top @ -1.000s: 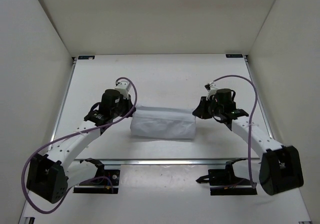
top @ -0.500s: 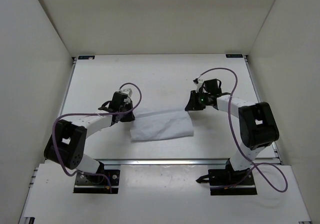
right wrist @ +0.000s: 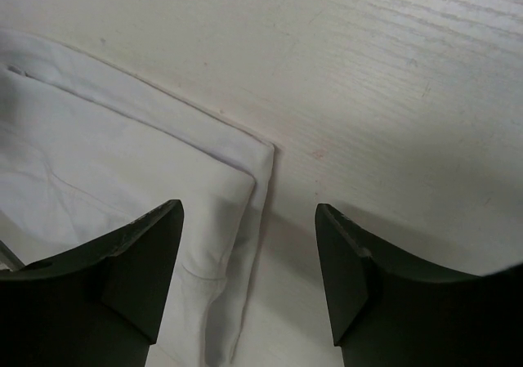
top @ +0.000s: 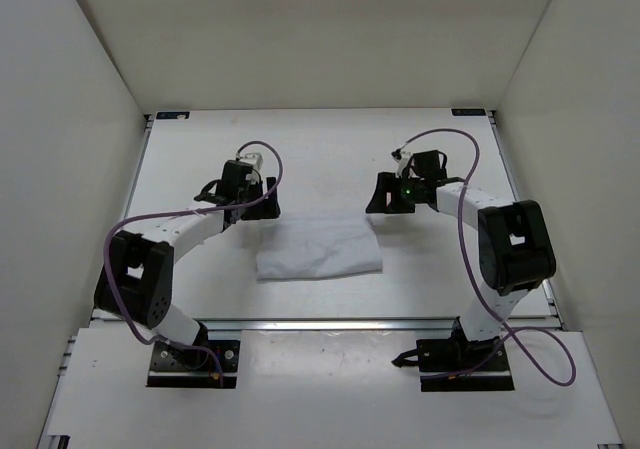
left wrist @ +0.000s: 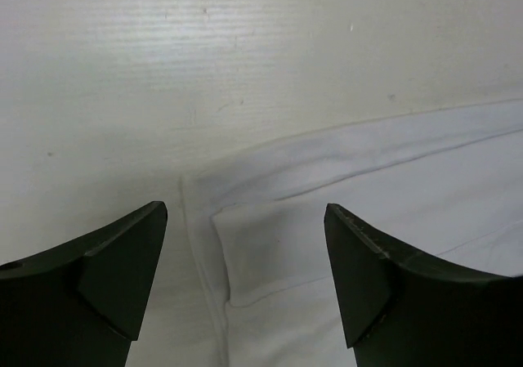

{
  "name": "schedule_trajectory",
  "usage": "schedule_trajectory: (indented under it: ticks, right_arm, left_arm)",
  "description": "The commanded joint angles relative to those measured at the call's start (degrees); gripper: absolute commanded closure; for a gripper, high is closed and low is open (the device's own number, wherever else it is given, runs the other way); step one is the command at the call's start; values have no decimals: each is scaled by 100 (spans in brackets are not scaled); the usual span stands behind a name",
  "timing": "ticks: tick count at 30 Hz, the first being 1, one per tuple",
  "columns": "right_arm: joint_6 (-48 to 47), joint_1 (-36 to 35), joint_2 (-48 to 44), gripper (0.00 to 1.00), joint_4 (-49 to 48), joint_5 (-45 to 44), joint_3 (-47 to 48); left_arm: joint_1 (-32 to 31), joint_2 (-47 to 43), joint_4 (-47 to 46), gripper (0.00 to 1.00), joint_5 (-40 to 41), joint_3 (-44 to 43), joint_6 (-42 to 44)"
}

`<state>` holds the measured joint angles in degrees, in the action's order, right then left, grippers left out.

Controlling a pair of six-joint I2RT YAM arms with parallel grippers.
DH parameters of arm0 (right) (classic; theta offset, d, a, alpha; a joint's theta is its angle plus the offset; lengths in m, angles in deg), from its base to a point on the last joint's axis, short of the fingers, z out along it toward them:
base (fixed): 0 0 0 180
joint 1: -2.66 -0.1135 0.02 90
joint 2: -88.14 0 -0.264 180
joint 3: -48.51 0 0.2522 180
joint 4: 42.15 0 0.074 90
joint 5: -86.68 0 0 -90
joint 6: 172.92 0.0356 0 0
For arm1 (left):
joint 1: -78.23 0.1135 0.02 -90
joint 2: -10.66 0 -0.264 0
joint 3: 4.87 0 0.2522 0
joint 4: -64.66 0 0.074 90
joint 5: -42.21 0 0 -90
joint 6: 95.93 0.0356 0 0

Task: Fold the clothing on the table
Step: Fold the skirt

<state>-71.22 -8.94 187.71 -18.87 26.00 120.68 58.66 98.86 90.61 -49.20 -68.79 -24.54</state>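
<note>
The clothing (top: 320, 250) lies on the table (top: 320, 154) as a flat, folded white rectangle in the top view. My left gripper (top: 264, 203) hangs open just beyond its far left corner. From the left wrist, that layered corner of the clothing (left wrist: 343, 187) shows between and ahead of the black fingers (left wrist: 110, 273), nothing pinched, gripper (left wrist: 245, 257) open. My right gripper (top: 378, 197) stands open over the far right corner. In the right wrist view, the clothing's folded corner (right wrist: 139, 171) lies below the spread gripper (right wrist: 249, 257), free of both fingers.
Aluminium rails (top: 340, 321) run along the table's near edge, with both arm bases (top: 195, 361) behind them. White walls (top: 70, 119) close in the left, right and far sides. Purple cables (top: 470, 164) loop off both arms.
Both grippers have opened and let go of the clothing's far corners. The fabric has dropped flat on the table, and both arms have drawn slightly toward the far side.
</note>
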Motion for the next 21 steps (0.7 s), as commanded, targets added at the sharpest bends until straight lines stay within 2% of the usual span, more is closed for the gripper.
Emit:
schedule_trajectory:
  ticks: [1, 2, 6, 8, 9, 10, 11, 12, 13, 14, 15, 16, 18, 21]
  right_arm:
    - [-10, -26, -473, 38, 260, 21, -127]
    - [-19, -27, -569, 38, 305, -14, -224]
    - [68, -185, -964, 38, 226, 12, -830]
    - [191, -220, -1088, 45, 130, 56, -1024]
    - [253, -246, -1141, 47, 103, 143, -1112]
    - [323, -247, -1185, 56, 94, 144, -1121]
    - [324, -273, -1229, 70, 85, 161, -1191]
    - [341, -291, -1316, 78, 59, 170, -1244]
    - [359, -282, -1378, 83, 76, 197, -1253]
    - [368, -308, -1396, 90, 59, 214, -1210]
    - [368, -282, -1475, 94, 146, 223, -1192]
    - [350, -308, -1510, 99, 173, 214, -1096]
    - [420, -378, -1676, 100, 418, 153, -981]
    - [630, -501, -1993, 100, 297, 196, -1094]
  left_arm:
    - [33, -470, 397, 12, 228, -346, 331]
    - [-2, -584, 538, 11, 298, -346, 349]
    - [-143, -866, 662, 21, 185, -75, 315]
    - [-222, -927, 741, 27, 28, 40, 244]
    - [-344, -936, 750, 33, -86, 127, 166]
    - [-441, -1006, 750, 42, -140, 172, 121]
    - [-538, -1068, 663, 55, -306, 259, 77]
    - [-556, -1112, 601, 63, -577, 269, 60]
    - [-635, -1130, 549, 80, -623, 295, -10]
    - [-679, -1130, 531, 86, -745, 321, -63]
    - [-723, -1121, 478, 97, -903, 374, -72]
    - [-767, -1095, 478, 100, -1062, 435, -99]
    - [-846, -1077, 469, 100, -1203, 550, -134]
    - [-855, -1095, 399, 100, -1414, 760, -230]
